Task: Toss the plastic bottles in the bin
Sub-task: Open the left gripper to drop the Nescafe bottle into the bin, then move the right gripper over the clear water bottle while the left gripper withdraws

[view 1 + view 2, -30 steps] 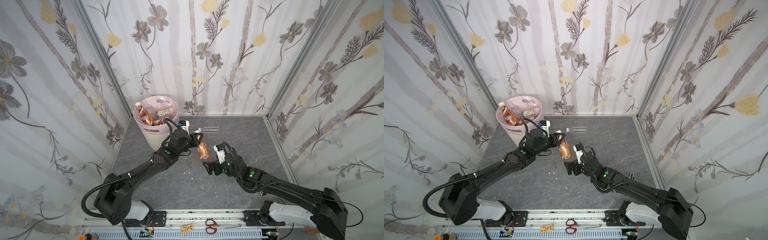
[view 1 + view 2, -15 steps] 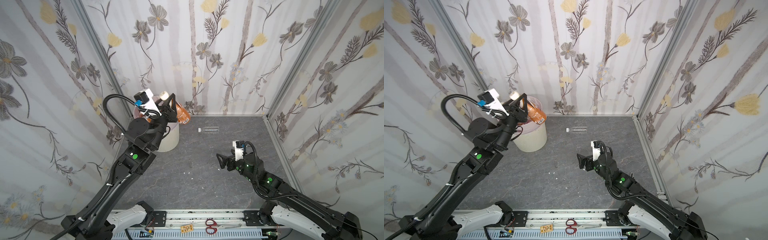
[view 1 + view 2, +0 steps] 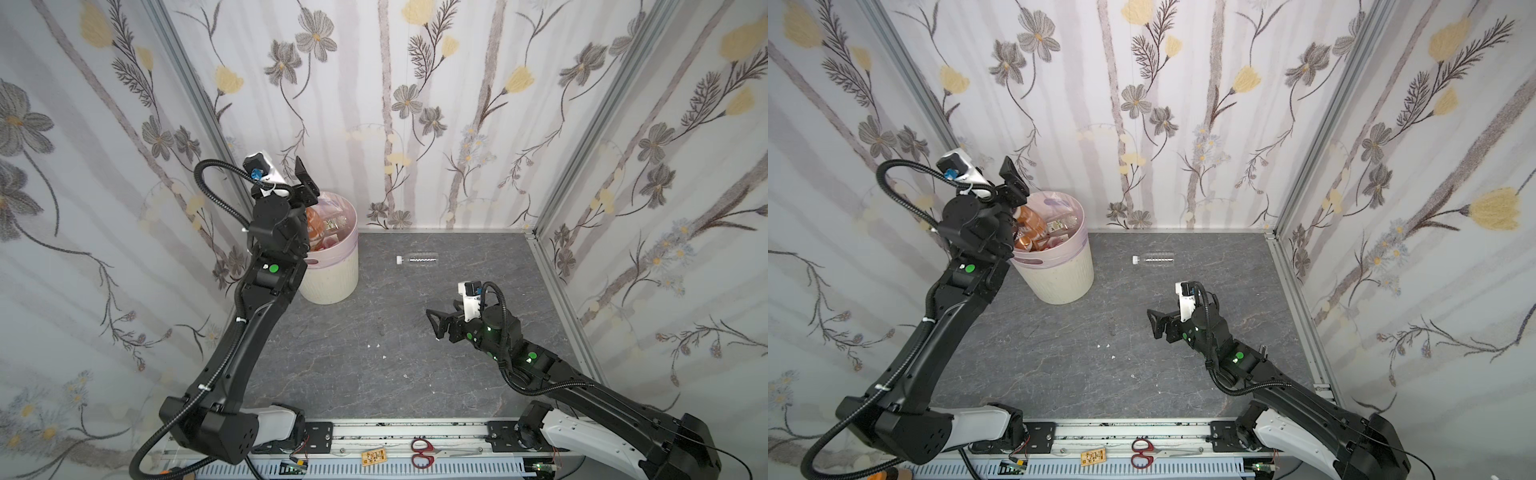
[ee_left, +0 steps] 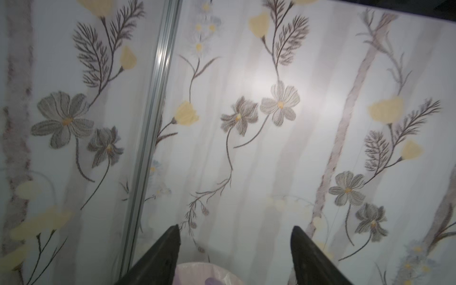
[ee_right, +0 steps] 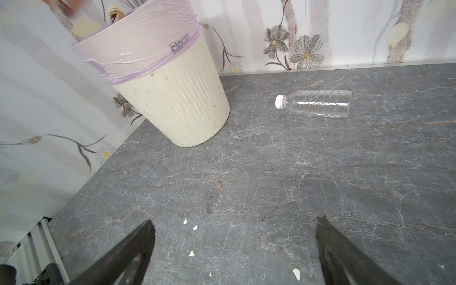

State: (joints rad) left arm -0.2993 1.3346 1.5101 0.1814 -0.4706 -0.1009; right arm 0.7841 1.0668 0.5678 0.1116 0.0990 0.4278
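One clear plastic bottle (image 5: pixel 318 103), unlabelled: lying on its side on the grey table (image 5: pixel 246 185), near the back edge, about mid-width; long axis parallel to that edge, white cap (image 5: pixel 280 101) pointing toward the bin (image 5: pixel 177 103), base toward the right edge. Upright in the back-left corner, bin lined with a pink bag, holding amber bottles (image 3: pixel 1030 226) among others, piled about to the rim. Raised above the bin's near rim, left gripper (image 4: pixel 234 229): fingers spread, nothing between them. Low over the table right of centre, right gripper (image 5: pixel 234 223): well apart from the clear plastic bottle, fingers wide, empty, pointing toward the left edge.
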